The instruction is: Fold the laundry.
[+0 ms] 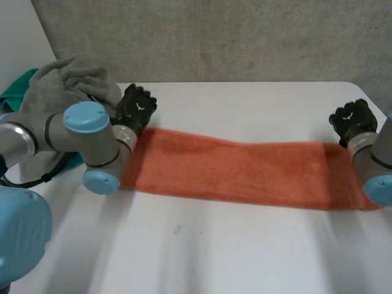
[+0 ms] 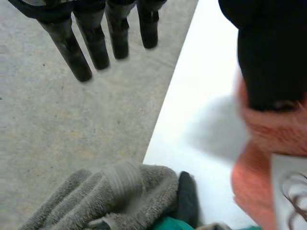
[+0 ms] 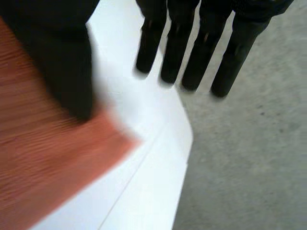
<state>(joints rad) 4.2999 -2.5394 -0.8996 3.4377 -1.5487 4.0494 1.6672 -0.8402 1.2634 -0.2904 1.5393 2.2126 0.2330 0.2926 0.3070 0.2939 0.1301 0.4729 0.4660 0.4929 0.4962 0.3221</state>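
The white desk [image 1: 245, 245] carries the work. An orange towel [image 1: 245, 171] lies flat across it as a long band running from one arm to the other. It looks drawn out to full length so that its edges are straight and its corners easy to find before a fold. At the desk's far left corner a crumpled grey towel [image 1: 67, 82] sits heaped over a green cloth [image 1: 18, 89], apart from the orange one. These are probably laundry waiting their turn.

The left hand [image 1: 136, 107] sits at the towel's far left corner and the right hand [image 1: 352, 119] at its far right corner, so each is placed to take an end.

In the left wrist view the fingers [image 2: 69, 48] are straight and spread, reaching past the desk edge over the floor [image 2: 72, 134]. They touch nothing, while the thumb [image 2: 271, 57] lies against the orange cloth. The right fingers [image 3: 192, 52] are likewise straight and well apart from the thumb [image 3: 62, 62], which rests over the towel's corner. Neither hand is closed on the cloth, so I judge that the grasp is not yet made.
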